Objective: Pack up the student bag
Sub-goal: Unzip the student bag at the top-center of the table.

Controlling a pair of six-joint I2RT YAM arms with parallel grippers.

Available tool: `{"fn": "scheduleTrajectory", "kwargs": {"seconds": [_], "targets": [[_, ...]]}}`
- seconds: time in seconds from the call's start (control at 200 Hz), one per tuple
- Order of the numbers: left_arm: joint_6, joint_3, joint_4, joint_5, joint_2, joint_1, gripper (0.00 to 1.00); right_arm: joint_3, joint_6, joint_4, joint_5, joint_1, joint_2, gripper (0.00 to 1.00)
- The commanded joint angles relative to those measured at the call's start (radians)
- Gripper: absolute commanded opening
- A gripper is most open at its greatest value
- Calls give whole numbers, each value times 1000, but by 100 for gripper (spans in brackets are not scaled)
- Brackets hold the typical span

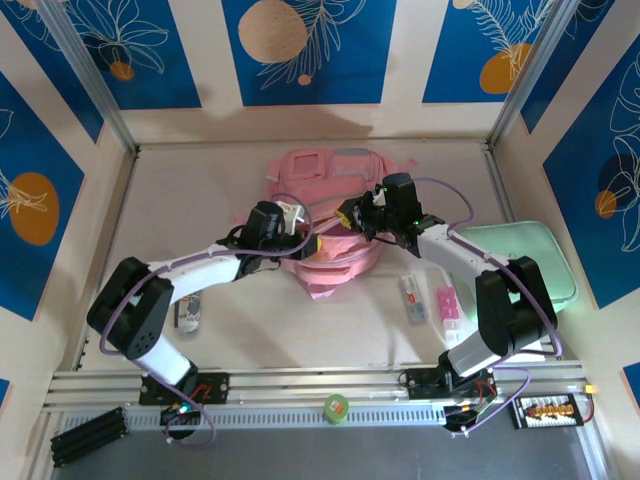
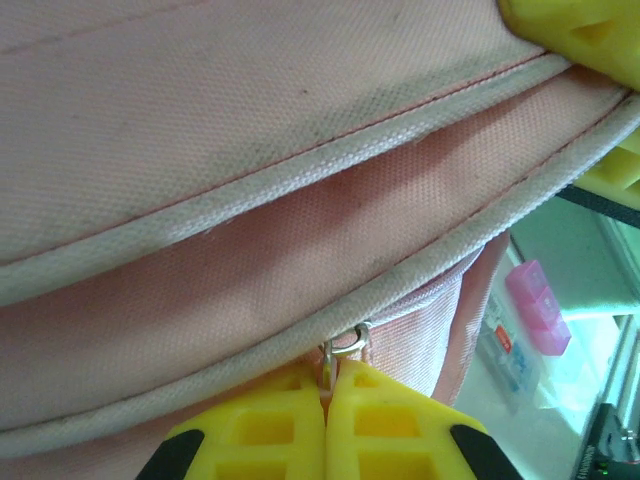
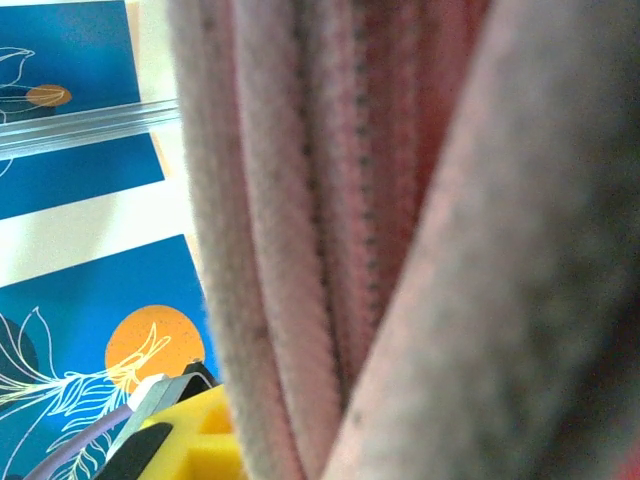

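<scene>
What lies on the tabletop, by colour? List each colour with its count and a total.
Pink: 2 (backpack, small box)
Mint green: 1 (flat case)
White: 2 (right packet, left packet)
Total: 5

No legible text, brand or number; print on the flat packet (image 1: 411,297) too blurred
</scene>
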Motion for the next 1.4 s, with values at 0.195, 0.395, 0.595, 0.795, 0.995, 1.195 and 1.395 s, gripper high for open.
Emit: {"fn": "scheduleTrajectory", "kwargs": {"seconds": [0.195,0.395,0.595,0.795,0.995,1.195,1.395], "targets": [[90,-19,-225,-150,-100,33,0,15,-63,-2,-22,-44,-68,11],[139,-49,-330,-214,-134,123,0,-8,-91,0,-41,-83,-105,7],[277,40,-375,-224,-60,208,0,-28,-93,17,-106,-109,-132,5],[635,176,-436,-216,35,262,0,-20,-133,-5,-220,-158,-144,5],[871,285,-464,-89,115,311,0,27,-263,-138,-304,-199,-150,5],[931,440,-541,-87,250,336,0,24,-275,-128,-358,-200,-149,5],[854,508,-535,-103,290,342,6,22,-277,-134,-348,-198,-144,5]]}}
